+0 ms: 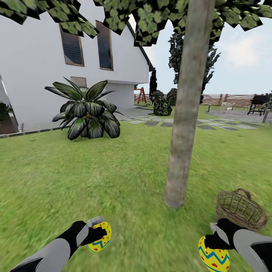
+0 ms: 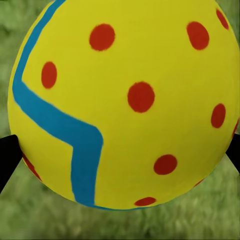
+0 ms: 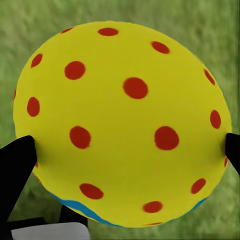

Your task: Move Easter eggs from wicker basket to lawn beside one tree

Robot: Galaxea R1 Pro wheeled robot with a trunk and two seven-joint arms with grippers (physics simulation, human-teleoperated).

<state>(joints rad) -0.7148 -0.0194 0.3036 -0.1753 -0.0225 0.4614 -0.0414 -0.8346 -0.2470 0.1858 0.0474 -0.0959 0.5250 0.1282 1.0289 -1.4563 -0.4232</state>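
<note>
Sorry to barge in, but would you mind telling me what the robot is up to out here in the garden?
It is moving Easter eggs from the wicker basket to a tree. The left gripper holds one egg and the right gripper holds another egg, both above the lawn near the trunk. The basket stands on the grass to the tree's right. Neither held egg has been put down yet; I cannot tell where the third one is.

My arms: light grey forearm shells, left arm (image 1: 51, 251) and right arm (image 1: 251, 241), each ending in a black wrist. Black fingers (image 3: 17, 162); small grey block near the left gripper (image 1: 99, 231).
</note>
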